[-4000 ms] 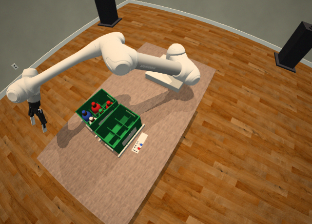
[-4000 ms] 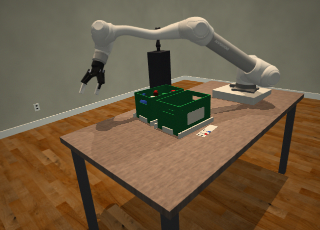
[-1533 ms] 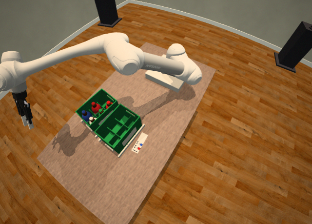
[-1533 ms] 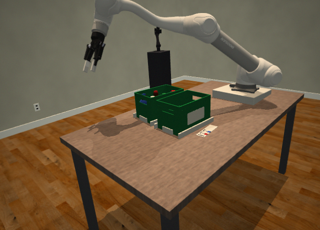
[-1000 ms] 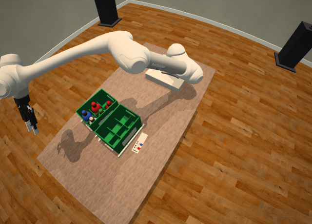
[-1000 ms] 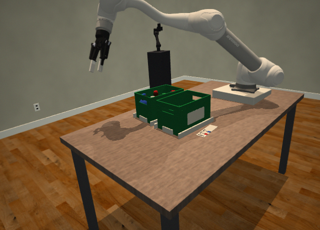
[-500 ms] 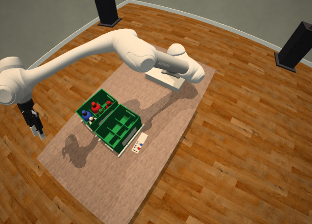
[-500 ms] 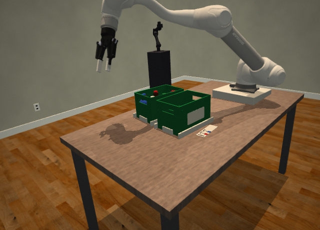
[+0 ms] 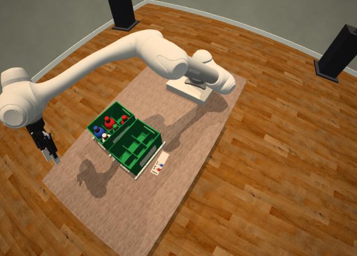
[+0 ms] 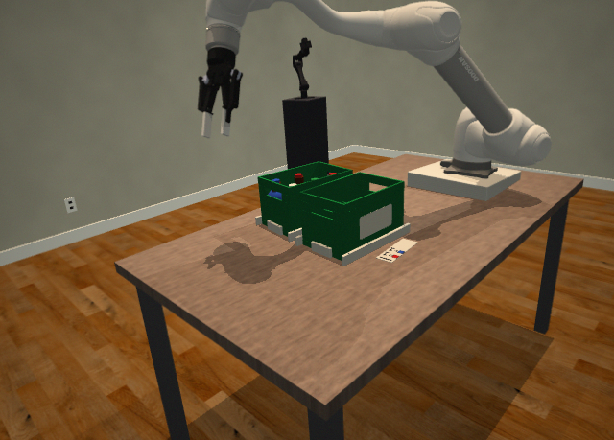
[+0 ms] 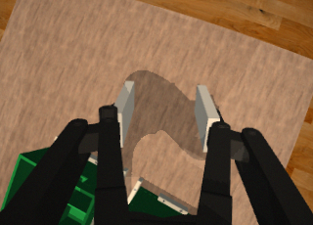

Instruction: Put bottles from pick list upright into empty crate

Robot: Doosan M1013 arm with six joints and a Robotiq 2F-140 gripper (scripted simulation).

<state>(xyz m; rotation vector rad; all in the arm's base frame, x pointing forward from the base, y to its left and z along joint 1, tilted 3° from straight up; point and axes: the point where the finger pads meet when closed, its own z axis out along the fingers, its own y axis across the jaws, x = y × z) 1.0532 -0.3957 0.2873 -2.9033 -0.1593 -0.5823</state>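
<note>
Your black two-finger tool [image 10: 216,128] hangs high with fingers partly apart and empty, because the coloured-label bottles [image 9: 109,122] wait in the green slotted crate [image 9: 95,124] on the wooden desk [image 10: 317,321].

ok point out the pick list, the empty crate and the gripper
pick list [image 9: 159,163], top view, middle of the paper strip
empty crate [image 10: 349,225], exterior view, its front wall
gripper [image 10: 215,128], exterior view, between the fingertips
</note>
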